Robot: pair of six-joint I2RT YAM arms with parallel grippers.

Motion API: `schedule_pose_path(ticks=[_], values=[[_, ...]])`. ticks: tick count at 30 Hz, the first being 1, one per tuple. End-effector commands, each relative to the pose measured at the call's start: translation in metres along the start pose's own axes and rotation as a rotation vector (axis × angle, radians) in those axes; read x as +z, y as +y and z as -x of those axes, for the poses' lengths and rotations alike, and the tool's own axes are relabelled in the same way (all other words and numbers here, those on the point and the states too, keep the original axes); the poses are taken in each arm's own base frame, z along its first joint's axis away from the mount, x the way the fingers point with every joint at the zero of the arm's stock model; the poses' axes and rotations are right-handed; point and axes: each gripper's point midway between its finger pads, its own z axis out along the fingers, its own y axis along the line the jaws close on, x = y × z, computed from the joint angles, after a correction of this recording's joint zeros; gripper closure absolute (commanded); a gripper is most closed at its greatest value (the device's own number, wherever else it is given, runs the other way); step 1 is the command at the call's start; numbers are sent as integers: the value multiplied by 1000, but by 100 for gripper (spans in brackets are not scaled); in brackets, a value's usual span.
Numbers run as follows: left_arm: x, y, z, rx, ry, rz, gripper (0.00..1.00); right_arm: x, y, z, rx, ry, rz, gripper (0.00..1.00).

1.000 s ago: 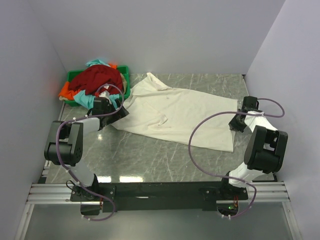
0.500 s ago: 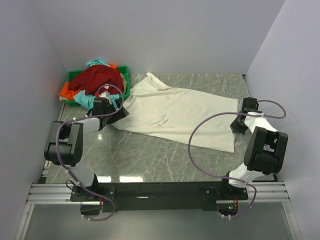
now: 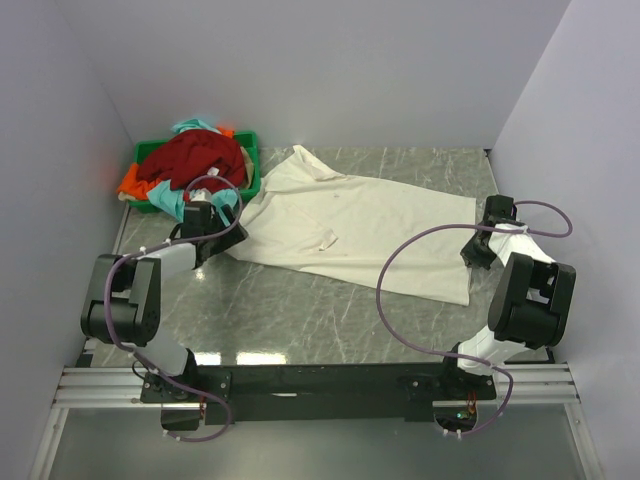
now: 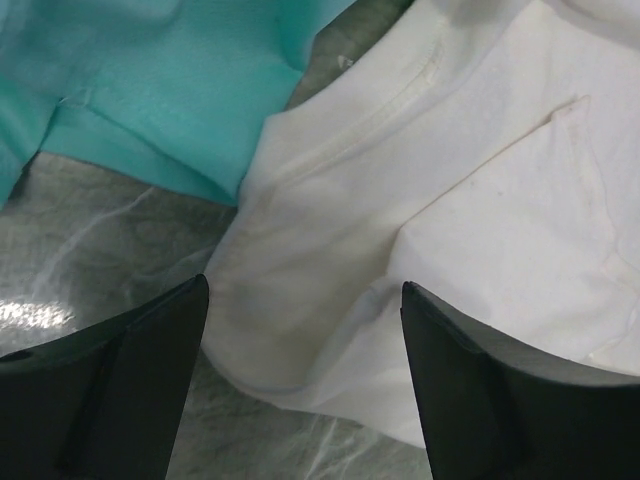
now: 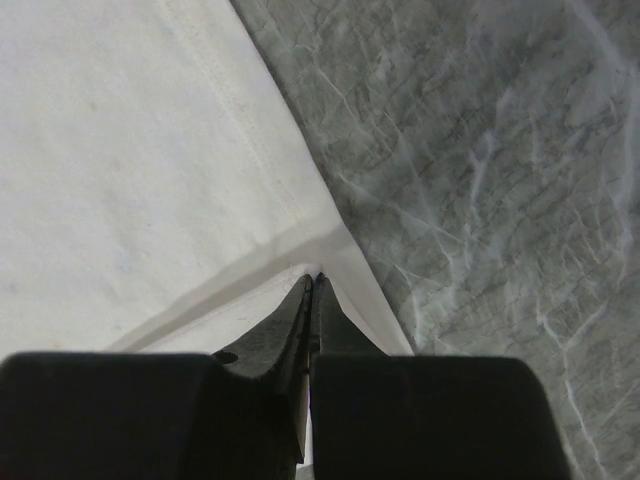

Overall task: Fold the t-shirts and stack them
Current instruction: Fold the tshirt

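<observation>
desk (image 3: 300,310) under both my hands | cream-white t-shirt (image 3: 370,225) spread flat between them | dark red t-shirt (image 3: 195,155) heaped in green bin (image 3: 250,150) beyond my left hand (image 4: 302,290) | left hand wide above cream edge, teal t-shirt (image 4: 150,80) ahead-left | right hand (image 5: 313,278) pinched tight on cream edge

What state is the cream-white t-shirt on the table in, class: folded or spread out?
Spread out. The cream-white t-shirt lies stretched wide across the table, wrinkled in places, not gathered into a folded shape.
</observation>
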Motion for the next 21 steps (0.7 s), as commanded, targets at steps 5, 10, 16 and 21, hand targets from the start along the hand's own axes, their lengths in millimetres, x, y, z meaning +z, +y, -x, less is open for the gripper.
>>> schedule_pose_path(ticks=[5, 10, 16, 21], values=[[-15, 12, 9, -31, -70, 49, 19, 3, -9, 2, 11, -10, -33, 100], [-24, 19, 7, -57, -85, 56, 23, 3, -8, 2, 9, -10, -28, 100], [-33, 20, 5, -85, -83, -4, 26, 3, -6, 2, 8, -4, -20, 100], [-36, 21, -4, -89, -63, -26, 34, 4, -6, 0, 7, 1, -16, 100]])
